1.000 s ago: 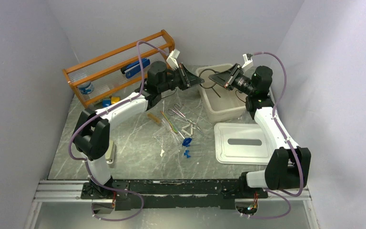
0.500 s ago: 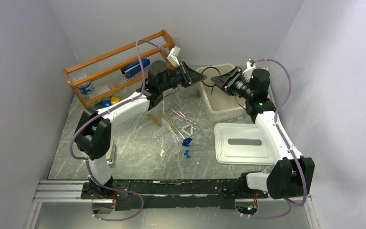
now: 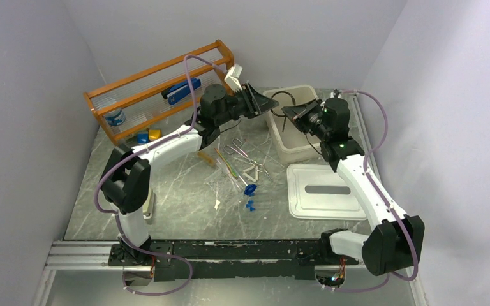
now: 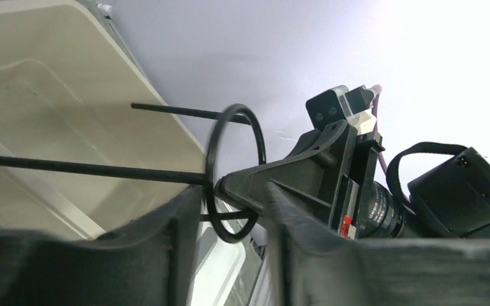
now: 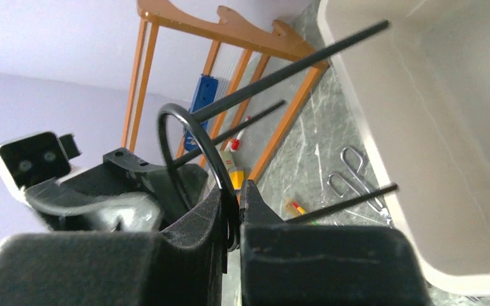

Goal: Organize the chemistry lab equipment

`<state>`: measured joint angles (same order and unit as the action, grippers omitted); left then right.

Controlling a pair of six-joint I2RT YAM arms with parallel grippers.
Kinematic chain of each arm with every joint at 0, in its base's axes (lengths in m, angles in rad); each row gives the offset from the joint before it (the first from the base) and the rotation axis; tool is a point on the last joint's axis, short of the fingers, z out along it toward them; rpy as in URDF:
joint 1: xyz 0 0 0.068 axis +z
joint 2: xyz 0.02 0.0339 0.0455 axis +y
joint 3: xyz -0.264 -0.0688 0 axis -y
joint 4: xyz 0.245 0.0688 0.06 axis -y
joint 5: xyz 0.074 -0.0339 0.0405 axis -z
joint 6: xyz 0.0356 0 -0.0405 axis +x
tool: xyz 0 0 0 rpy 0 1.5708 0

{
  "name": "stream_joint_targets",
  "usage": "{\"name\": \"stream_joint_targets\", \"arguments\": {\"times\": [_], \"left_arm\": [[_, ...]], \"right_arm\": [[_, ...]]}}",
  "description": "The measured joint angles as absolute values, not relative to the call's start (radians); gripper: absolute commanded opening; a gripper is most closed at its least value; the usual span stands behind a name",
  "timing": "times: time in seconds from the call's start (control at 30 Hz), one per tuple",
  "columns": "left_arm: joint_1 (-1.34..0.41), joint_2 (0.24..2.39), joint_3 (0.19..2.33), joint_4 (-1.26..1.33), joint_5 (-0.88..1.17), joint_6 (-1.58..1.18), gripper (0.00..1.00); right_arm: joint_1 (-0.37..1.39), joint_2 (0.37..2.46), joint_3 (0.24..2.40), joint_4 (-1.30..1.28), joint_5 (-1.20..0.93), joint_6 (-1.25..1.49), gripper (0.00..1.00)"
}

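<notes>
Right gripper [image 5: 233, 191] is pinching the stand [image 4: 102, 171] by its ring. Left gripper [image 4: 233, 210], spread, is facing it from just left, and the legs are reaching over the bin [image 4: 51, 38].

We see both arms extended to far centre, wrists facing each other. L arm [image 3: 166, 141] stretched fwd-right, L gripper [image 4: 230, 207] w/ jaws parted. R arm [image 3: 365, 185] angled up and leftward, R gripper [image 5: 232, 213] pinched tight on black wire ring stand [image 5: 182, 131]. Grippers just beside each other.

The black wire ring stand [image 4: 211, 153] is framed between the parted fingers [image 4: 178, 223] of the left gripper [image 4: 230, 213]; it is clamped by the right gripper [image 4: 225, 186]; a white bin [image 4: 70, 83] is seen beyond, leftward.
</notes>
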<state>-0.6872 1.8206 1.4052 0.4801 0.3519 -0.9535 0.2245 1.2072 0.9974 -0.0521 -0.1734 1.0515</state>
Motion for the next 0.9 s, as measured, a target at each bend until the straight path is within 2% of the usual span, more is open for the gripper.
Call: {"name": "stream_joint_targets", "arguments": {"times": [0.1,0.2,0.57,0.9], "left_arm": [[-0.688,1.819,1.408,0.470,0.343,-0.932,0.71],[-0.688,1.804,1.409,0.438,0.320,-0.898,0.78],[-0.669,1.547,1.380,0.215,0.209,-0.714,0.78],[-0.668,1.275,1.203,0.017,0.204,-0.579,0.77]], "right_arm": [[0.224,1.218,1.014,-0.068,-0.146,1.052,0.00],[0.221,1.232,1.021,-0.066,-0.113,1.053,0.00],[0.191,1.316,0.961,0.151,-0.010,1.090,0.00],[0.189,1.516,0.825,0.401,0.023,1.198,0.00]]}}
